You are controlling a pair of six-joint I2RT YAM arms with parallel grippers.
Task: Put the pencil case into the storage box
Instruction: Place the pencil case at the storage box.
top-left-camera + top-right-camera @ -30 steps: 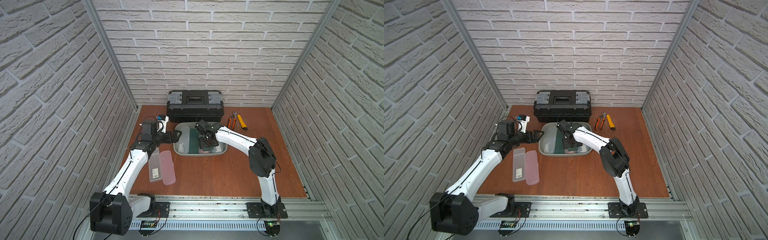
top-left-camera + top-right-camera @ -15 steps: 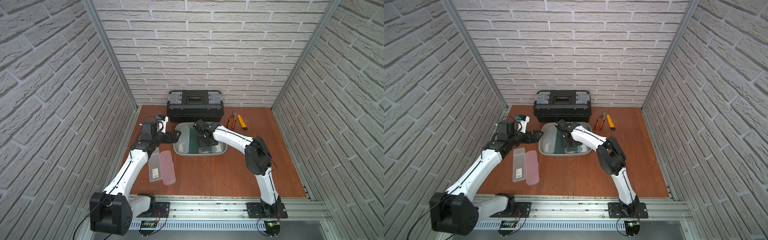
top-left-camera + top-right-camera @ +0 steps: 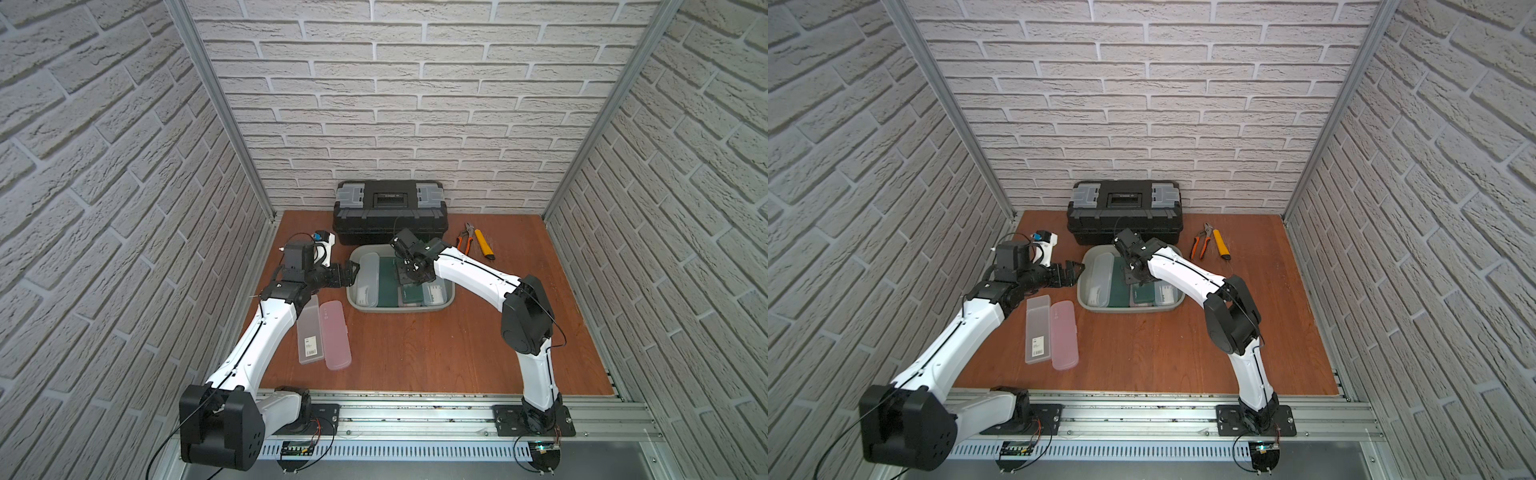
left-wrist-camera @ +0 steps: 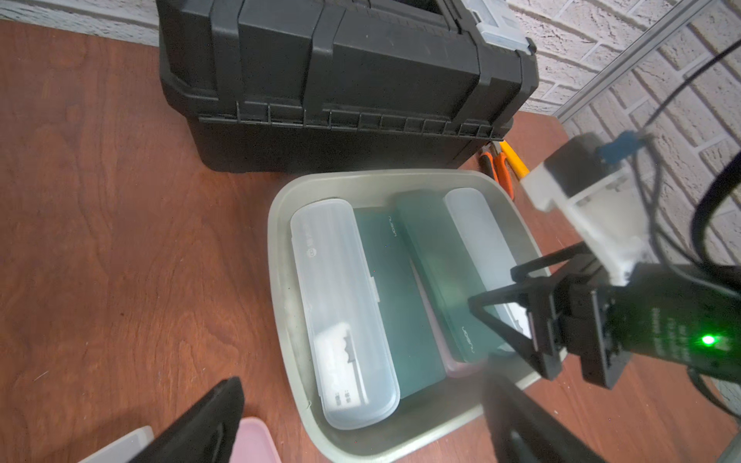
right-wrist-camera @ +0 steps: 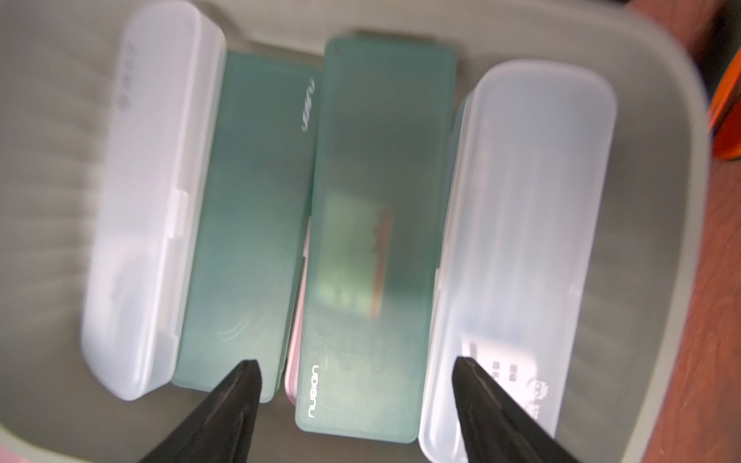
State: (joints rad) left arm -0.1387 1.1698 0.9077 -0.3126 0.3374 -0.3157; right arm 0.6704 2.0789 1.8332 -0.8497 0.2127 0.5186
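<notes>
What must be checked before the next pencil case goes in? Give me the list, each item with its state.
1. Right gripper empty: ok, jaws apart, nothing between them.
2. Right gripper clear of the storage box: not ok, it hangs over a green pencil case inside.
3. Left gripper open: ok, empty, beside the box's rim.
4. Cases outside the box: not ok, the clear pencil case and the pink pencil case lie on the table.
5. Free floor in the box: not ok, cases lie side by side nearly wall to wall.
</notes>
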